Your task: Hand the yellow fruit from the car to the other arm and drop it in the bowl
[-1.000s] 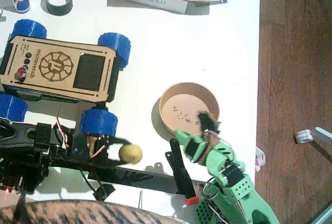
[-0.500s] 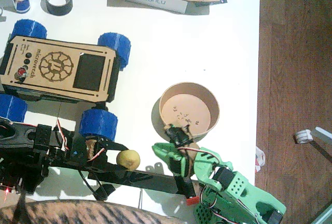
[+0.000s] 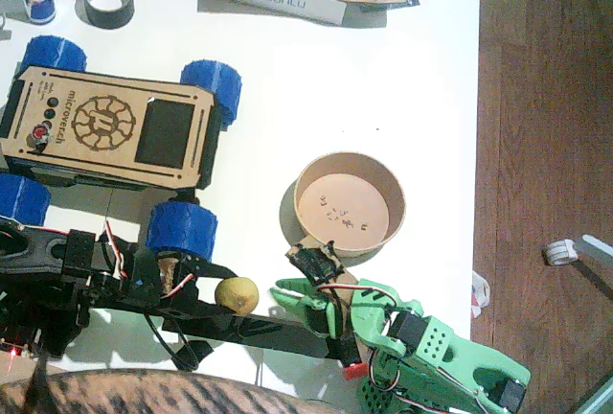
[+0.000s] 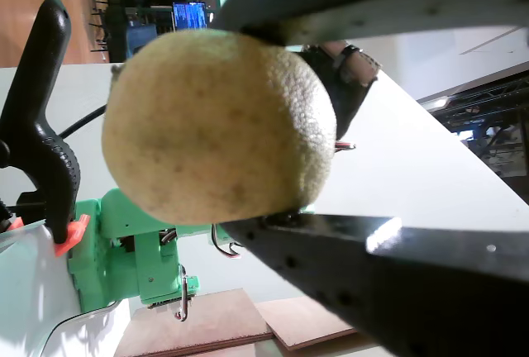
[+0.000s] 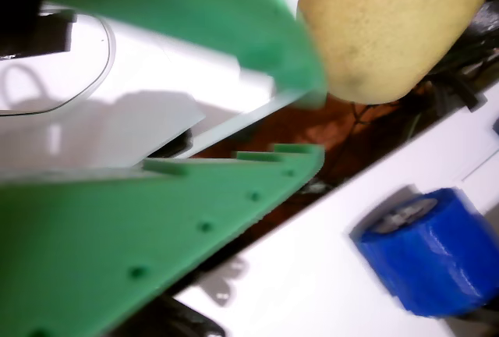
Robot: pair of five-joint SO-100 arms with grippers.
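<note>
At the far left of the fixed view, the car is sitting on the white table, a flat tan wooden deck with an engraved wheel emblem, a black panel and chunky blue wheels; one blue wheel is also showing in a wrist view. Below it, the black left arm is lying along the table's near edge, and the left gripper is pinching the yellow fruit just past the car's front wheel. In a wrist view the yellow fruit is looking dull yellow, roundish and finely pitted with small dark specks, clamped between two black jaws. Just to its right, the other arm, bright green and perforated, is reaching leftward, and the right gripper is standing spread apart, near the fruit but not gripping it. In a wrist view the green jaws are gaping with the yellow fruit just beyond their tips. Further right and above, the bowl is resting on the table, round, tan and shallow, holding only specks.
</note>
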